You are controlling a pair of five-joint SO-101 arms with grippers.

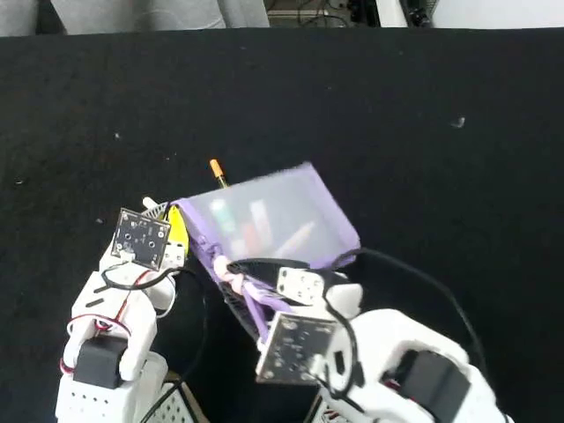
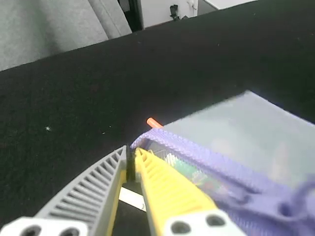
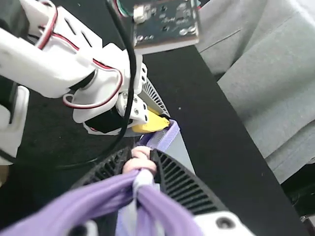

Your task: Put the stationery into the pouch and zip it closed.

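Note:
A translucent purple pouch [image 1: 273,216] lies in the middle of the black table, with several coloured stationery items [image 1: 256,231] showing through its wall. An orange-tipped pen [image 1: 216,171] pokes out past its far corner, the same pen [image 2: 153,122] showing in the left wrist view. My left gripper [image 1: 179,225], with one grey and one yellow finger [image 2: 165,189], is shut on the pouch's end [image 2: 142,143] by the zipper line. My right gripper [image 3: 141,164] is shut on the pink knotted zipper pull [image 1: 231,270], from which purple cords [image 3: 103,199] run back toward the wrist.
The left arm's white body [image 3: 64,59] stands close in front of my right gripper. The table's far edge [image 1: 282,29] runs along the back, with grey cloth behind it. Open black tabletop [image 1: 441,132] lies to the right and beyond the pouch.

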